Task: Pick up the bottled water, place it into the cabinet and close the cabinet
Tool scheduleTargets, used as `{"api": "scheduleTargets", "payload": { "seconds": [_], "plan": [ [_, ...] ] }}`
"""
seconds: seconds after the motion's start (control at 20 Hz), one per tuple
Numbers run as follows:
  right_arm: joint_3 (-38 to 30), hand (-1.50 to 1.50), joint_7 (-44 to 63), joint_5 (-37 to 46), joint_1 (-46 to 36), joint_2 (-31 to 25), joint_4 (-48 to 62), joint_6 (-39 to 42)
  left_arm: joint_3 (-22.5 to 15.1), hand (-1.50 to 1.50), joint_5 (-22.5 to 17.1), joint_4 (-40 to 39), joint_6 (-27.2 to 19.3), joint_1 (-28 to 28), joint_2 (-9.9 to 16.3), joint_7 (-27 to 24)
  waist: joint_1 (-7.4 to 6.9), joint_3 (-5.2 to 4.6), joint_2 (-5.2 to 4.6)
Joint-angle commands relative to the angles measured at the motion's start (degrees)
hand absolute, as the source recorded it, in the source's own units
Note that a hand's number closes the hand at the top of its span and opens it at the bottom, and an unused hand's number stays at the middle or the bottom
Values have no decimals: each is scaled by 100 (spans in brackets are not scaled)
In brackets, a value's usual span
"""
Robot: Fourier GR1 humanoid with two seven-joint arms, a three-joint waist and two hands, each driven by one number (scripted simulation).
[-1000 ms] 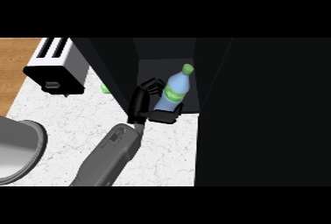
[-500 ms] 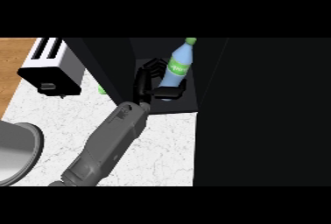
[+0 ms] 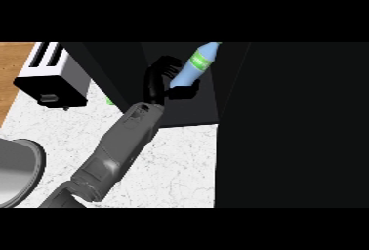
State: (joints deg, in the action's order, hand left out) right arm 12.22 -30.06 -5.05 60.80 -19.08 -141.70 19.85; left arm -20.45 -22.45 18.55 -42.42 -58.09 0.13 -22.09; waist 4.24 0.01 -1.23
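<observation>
The bottled water is pale blue with a green label. It leans to the right inside the dark cabinet opening, and its top reaches the upper edge of the view. My left hand is shut on it: the fingers curl over its left side and the thumb presses below its base. The grey forearm rises from the lower left. My right hand does not show.
A wide black cabinet panel fills the right half. A white and black toaster stands at the left, with a small green thing beside the cabinet wall. A grey round pan sits at the lower left on the white marbled counter.
The left hand has carried the bottle farther away from me and deeper into the cabinet. The forearm now stretches longer across the counter.
</observation>
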Motion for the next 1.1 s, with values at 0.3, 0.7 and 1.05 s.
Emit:
{"api": "scheduleTargets", "payload": {
  "seconds": [0.3, 0.7, 1.05],
  "plan": [
    [40, -150, 42, -361, 46, 72, -369, 137, 182, -150, 210, -933, -437, -711, 56, -217, 68, -12, -54],
    [72, -150, -99, -315, 218, -10, -280, 378, 1140, 150, -667, 308, 769, -515, -7, -1686, 1, -27, -18],
    [26, -150, 169, -397, 176, 79, -449, 249, 856, 150, -910, 446, 1808, -407, -11, -1575, -182, -6, 93]
  ]
}}
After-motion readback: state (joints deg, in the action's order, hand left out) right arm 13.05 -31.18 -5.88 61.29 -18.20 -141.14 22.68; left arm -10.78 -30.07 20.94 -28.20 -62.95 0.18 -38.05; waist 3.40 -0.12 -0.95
